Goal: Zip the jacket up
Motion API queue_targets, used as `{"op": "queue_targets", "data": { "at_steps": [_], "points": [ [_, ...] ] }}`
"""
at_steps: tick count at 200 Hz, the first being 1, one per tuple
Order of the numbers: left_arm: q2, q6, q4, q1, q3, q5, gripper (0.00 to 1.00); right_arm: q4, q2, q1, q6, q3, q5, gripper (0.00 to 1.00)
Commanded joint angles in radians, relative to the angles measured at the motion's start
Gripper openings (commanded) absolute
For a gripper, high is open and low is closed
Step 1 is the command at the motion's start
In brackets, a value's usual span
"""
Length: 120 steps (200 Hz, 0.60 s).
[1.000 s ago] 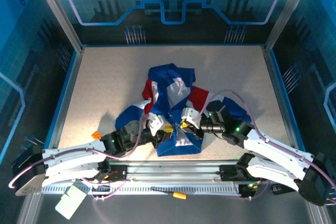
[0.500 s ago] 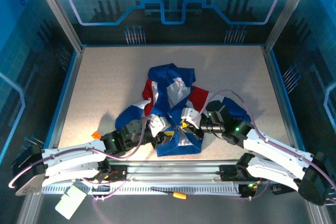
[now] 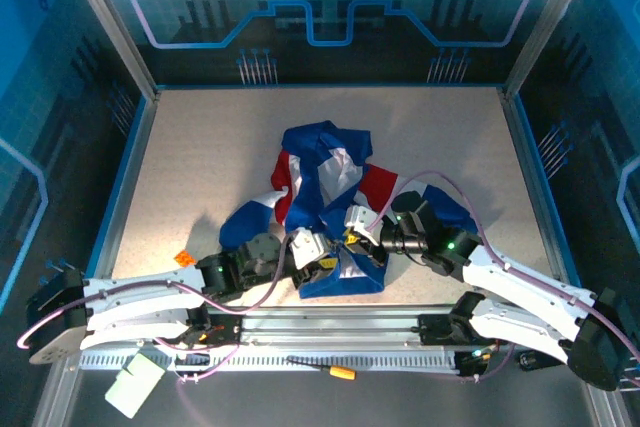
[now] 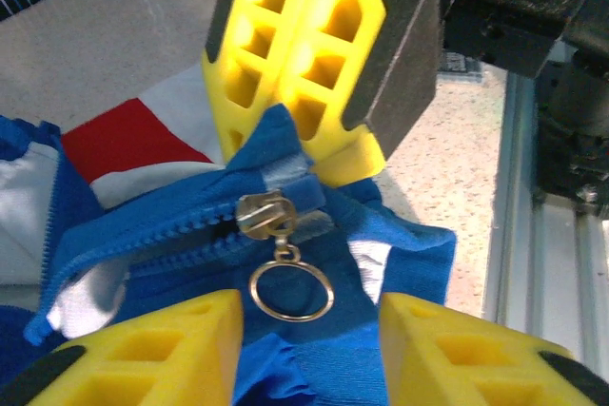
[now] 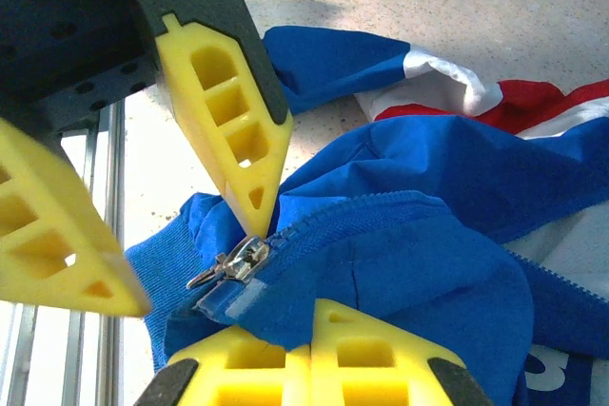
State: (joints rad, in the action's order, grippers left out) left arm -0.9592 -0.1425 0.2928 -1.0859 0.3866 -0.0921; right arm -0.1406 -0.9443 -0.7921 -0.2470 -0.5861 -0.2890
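The jacket point(image 3: 328, 197) lies crumpled in the near middle of the table, blue with red and white bands. Its bottom hem is lifted at the front. My right gripper point(image 5: 311, 316) is shut on the blue hem just beside the zipper's lower end point(image 5: 228, 297). The silver slider point(image 4: 265, 213) sits at the bottom of the teeth, and its ring pull point(image 4: 290, 293) hangs down. My left gripper point(image 4: 309, 320) is open, with the ring between its yellow fingers point(image 4: 152, 349) and touching neither. In the top view the left gripper point(image 3: 320, 259) and right gripper point(image 3: 352, 238) meet at the hem.
A small orange object point(image 3: 183, 258) lies on the table near the left arm. A yellow-handled screwdriver point(image 3: 330, 371) and a white piece point(image 3: 135, 384) rest on the front frame. The aluminium rail point(image 4: 542, 254) runs close to the hem.
My left gripper has opened and shifted slightly right toward the hem. The right gripper has kept its hold on the hem.
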Motion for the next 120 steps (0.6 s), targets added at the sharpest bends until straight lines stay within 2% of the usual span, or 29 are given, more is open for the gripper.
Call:
{"op": "queue_targets", "data": {
  "at_steps": [1,35,91,120],
  "points": [
    [0.019,-0.054,0.012,-0.009,0.028,-0.052,0.38,-0.014,0.008,-0.013,0.009,-0.016,-0.003,0.00],
    [0.000,-0.065,0.016,-0.009,0.036,-0.048,0.36,-0.010,0.000,-0.013,0.007,-0.022,-0.006,0.00],
    [-0.051,-0.065,0.068,-0.026,0.043,-0.065,0.40,-0.004,-0.026,-0.017,0.011,-0.035,-0.015,0.00],
    [-0.060,-0.059,0.091,-0.031,0.045,-0.120,0.34,-0.010,-0.025,-0.017,0.011,-0.037,-0.008,0.00]
  ]
}}
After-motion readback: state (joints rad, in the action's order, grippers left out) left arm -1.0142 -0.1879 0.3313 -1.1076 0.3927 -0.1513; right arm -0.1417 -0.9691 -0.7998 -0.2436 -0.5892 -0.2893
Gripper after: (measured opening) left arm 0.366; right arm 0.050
